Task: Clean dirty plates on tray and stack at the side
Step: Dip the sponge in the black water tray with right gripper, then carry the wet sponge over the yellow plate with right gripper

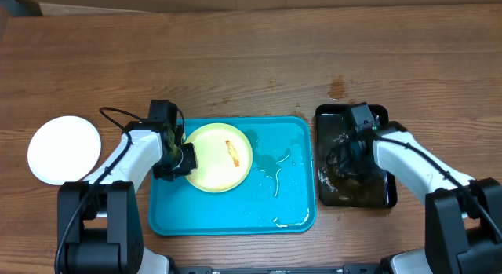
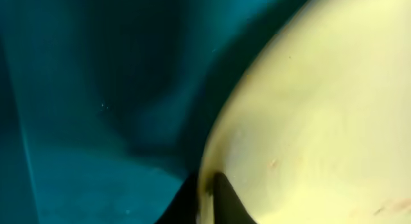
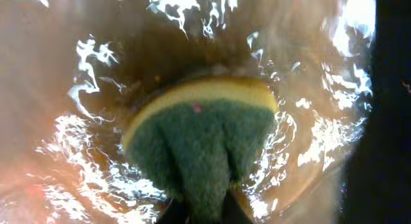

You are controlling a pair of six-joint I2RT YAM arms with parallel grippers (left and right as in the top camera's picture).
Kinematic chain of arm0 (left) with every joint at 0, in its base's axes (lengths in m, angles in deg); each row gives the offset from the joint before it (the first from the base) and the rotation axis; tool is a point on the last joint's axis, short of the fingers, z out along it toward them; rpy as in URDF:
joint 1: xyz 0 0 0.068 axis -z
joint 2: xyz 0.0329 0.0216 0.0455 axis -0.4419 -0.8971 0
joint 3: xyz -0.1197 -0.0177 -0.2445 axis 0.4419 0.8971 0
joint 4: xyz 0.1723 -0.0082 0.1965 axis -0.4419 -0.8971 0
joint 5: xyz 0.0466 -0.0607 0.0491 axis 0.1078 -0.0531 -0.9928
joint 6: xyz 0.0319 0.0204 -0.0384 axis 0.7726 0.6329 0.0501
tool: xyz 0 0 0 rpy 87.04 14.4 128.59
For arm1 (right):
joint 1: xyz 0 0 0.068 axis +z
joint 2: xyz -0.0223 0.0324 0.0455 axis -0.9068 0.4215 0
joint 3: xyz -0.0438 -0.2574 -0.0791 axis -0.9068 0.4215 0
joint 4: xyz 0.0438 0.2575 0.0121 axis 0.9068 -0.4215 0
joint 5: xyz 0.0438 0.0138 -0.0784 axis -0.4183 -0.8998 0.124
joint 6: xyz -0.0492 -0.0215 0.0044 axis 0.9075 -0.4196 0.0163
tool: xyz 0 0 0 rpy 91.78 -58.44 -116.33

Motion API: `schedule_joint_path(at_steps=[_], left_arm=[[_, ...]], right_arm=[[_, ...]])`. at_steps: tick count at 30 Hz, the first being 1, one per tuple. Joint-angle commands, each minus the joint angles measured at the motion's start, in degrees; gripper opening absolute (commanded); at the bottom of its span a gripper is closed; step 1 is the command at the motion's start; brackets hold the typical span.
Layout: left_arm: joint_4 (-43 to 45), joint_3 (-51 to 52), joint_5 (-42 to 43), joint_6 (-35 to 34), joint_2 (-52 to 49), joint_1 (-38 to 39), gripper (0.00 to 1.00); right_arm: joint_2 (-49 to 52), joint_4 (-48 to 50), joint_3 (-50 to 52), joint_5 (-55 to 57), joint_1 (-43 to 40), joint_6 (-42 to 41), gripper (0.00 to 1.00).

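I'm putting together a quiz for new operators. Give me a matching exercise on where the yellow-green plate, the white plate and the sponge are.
Things:
1. yellow-green plate
2. white plate
3. sponge

Places:
A. on the bare table, left of the turquoise tray
B. in the black tray, pinched by the right gripper
C. on the turquoise tray, rim pinched by the left gripper

Pairs: 1-C, 2-A, 3-B

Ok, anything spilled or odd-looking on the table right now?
Water is puddled on the blue tray right of the yellow plate, which carries an orange smear. The black tray holds brownish water where the right hand grips the sponge. A dark stain marks the table behind it. Nothing tipped.
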Motion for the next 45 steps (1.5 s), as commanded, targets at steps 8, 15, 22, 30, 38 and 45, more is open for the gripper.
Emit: schedule_joint_path(at_steps=[8,15,22,30,38,45], left_arm=[[0.3,1.8,-0.2,0.0,-1.0,0.1,0.04],[0.2,1.8,-0.2,0.0,-1.0,0.1,0.04],[0.2,1.8,0.2,0.0,-1.0,0.1,0.04],[0.2,1.8,0.2,0.0,-1.0,0.1,0.04],[0.2,1.8,1.1,0.1,-1.0,0.1,0.04],[1.2,1.8,6.1,3.8,-1.0,0.2,0.04]], right_arm=[[-0.9,-10.0,-9.2,-3.5,-0.1,0.8,0.04],[-1.0,-11.4,-9.2,-4.3,-0.1,0.8,0.04],[-1.0,-7.9,-9.2,-7.5,0.0,2.1,0.04],[-0.9,-9.3,-9.2,-11.5,0.5,2.5,0.04],[-0.9,-11.6,-10.6,-7.6,0.4,2.6,0.04],[-0.9,-13.9,-21.1,-15.3,3.1,4.4,0.04]])
